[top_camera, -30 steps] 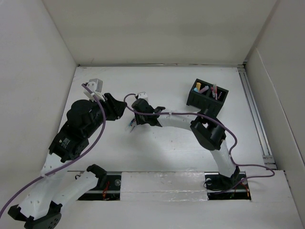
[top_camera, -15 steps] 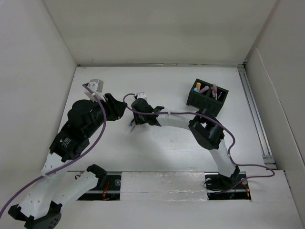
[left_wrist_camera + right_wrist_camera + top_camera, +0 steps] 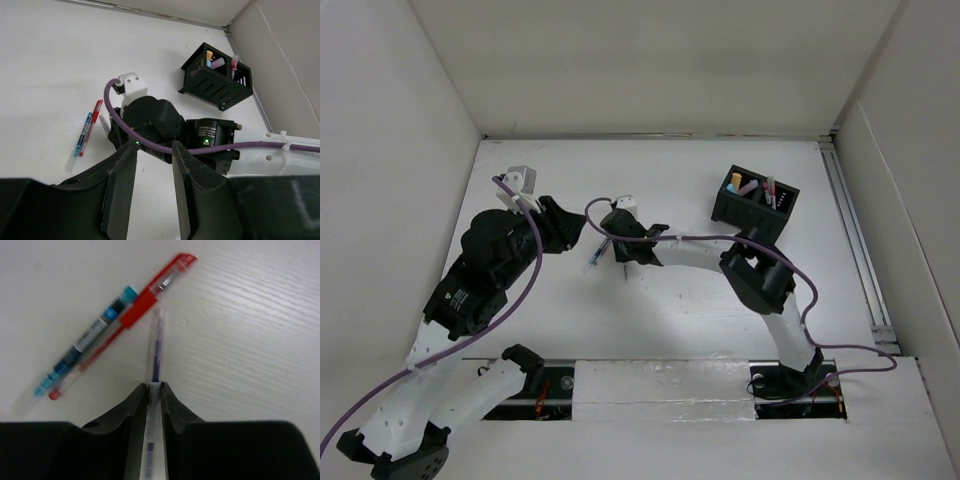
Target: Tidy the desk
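The desk (image 3: 670, 310) is a white tabletop between white walls. My right gripper (image 3: 154, 390) is shut on a clear pen with purple ink (image 3: 157, 347), whose tip points away just above the desk. A red pen (image 3: 145, 305) and a blue pen (image 3: 95, 335) lie side by side to the left of it. In the top view the right gripper (image 3: 612, 248) is at the desk's middle, with the pens (image 3: 592, 262) at its lower left. My left gripper (image 3: 150, 190) is open and empty and faces the right gripper from the left (image 3: 575, 228).
A black compartmented box (image 3: 755, 200) with several pens upright in it stands at the back right; it also shows in the left wrist view (image 3: 215, 77). A purple cable (image 3: 250, 146) runs along the right arm. A rail (image 3: 855, 240) lines the right edge.
My right gripper has shifted a little to the right with the clear pen in it. The red and blue pens lie more exposed at its lower left. The left arm has not moved.
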